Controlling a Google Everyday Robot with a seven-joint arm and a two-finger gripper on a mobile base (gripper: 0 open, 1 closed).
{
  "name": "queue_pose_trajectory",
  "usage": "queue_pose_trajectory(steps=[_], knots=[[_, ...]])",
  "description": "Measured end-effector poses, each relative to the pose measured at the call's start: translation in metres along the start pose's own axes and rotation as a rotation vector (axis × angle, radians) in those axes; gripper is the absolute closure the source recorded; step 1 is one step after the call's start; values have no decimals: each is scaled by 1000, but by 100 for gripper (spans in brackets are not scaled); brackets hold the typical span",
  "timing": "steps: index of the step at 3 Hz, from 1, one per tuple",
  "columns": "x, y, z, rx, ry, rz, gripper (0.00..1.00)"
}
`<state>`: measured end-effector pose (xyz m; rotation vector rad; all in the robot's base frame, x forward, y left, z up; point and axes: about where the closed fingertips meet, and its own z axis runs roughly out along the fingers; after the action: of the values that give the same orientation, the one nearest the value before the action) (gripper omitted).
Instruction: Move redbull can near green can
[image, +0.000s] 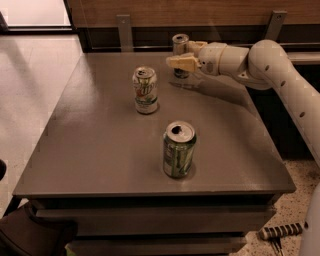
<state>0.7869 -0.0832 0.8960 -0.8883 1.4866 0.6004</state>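
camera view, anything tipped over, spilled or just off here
Nothing stands out. The redbull can, white can and green can all stand upright on the table, no spill. The gripper is at the redbull can, at the far edge.

Pincer (182, 54) at redbull can (180, 41) behind, green can (179, 150) in front
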Motion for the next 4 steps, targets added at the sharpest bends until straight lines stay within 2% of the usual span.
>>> queue_pose_trajectory(steps=[1, 2, 3, 4], knots=[[0, 3, 4, -6, -1, 0, 69], [0, 4, 6, -10, -2, 1, 90], [0, 6, 8, -14, -2, 1, 100], [0, 6, 8, -14, -2, 1, 100]])
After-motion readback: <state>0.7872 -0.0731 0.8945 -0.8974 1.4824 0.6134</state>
